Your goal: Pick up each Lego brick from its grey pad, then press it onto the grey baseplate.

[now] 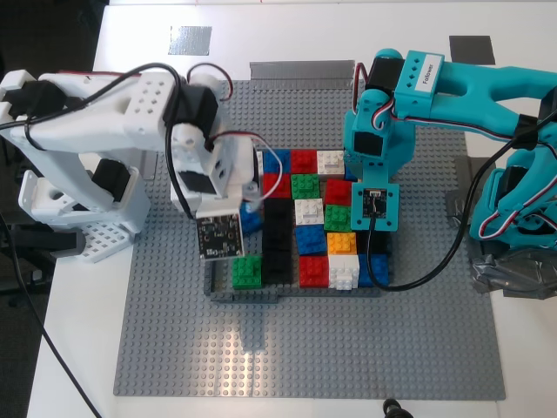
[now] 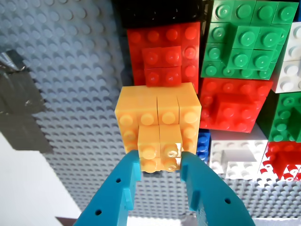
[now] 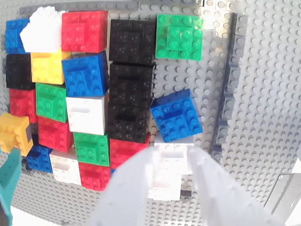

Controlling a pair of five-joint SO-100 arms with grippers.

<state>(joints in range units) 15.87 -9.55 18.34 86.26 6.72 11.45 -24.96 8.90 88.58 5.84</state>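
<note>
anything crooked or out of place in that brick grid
Yes: the blue brick just ahead of my second gripper sits rotated against the straight rows, in the gap beside the black column. The blue brick between the white and red ones looks slightly twisted too.

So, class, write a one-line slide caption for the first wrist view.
Teal hand gripping a small orange-yellow brick atop a larger orange-yellow block, beside red and green blocks on the grey baseplate.

White tabletop point(image 1: 78, 348) is seen throughout; dark floor point(image 1: 43, 35) at 10 o'clock, duct-tape strip point(image 1: 300, 70) at 12, bright even light.
</note>
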